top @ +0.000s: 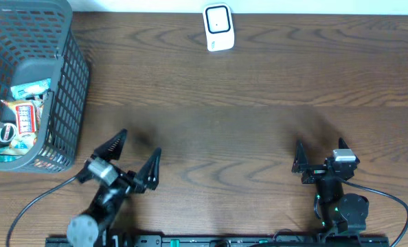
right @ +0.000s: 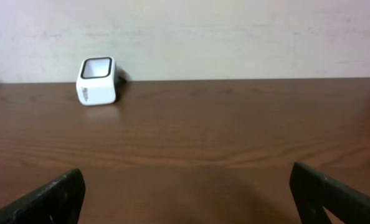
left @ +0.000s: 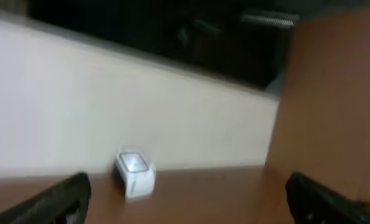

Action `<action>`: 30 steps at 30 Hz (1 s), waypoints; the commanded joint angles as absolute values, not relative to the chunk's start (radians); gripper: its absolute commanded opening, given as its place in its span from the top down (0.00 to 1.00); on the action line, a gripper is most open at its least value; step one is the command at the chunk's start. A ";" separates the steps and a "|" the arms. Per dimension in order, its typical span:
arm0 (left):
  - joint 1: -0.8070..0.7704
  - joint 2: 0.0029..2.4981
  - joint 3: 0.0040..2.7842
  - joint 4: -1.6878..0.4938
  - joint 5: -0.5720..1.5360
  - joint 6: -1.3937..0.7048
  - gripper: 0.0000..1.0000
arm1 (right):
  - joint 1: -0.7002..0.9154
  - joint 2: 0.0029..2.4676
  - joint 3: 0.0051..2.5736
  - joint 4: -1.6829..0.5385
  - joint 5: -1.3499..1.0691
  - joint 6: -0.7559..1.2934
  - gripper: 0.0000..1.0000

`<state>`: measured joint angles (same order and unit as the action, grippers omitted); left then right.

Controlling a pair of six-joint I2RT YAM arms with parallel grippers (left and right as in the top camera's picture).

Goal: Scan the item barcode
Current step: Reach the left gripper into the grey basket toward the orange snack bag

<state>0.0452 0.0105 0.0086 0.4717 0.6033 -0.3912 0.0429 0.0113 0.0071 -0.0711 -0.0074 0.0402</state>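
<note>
A white barcode scanner (top: 218,27) with a black-framed pale window stands at the table's far edge; it also shows as the scanner (left: 135,173) in the left wrist view and the scanner (right: 98,81) in the right wrist view. Several packaged items (top: 24,118) lie in the grey basket (top: 66,82) at the left. My left gripper (top: 139,144) is open and empty near the front left, angled toward the scanner. To the front right, my right gripper (top: 319,145) also stands open with nothing between its fingers (right: 45,202).
The basket takes up the far left corner, its wall close to my left arm. Brown wooden tabletop (top: 245,110) stretches between the grippers and the scanner. A pale wall (right: 235,37) rises behind the table's far edge.
</note>
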 commanded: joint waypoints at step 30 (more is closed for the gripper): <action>0.195 1.436 2.084 -1.066 0.428 0.101 0.02 | 0.054 0.007 0.006 -0.075 -0.010 0.029 0.01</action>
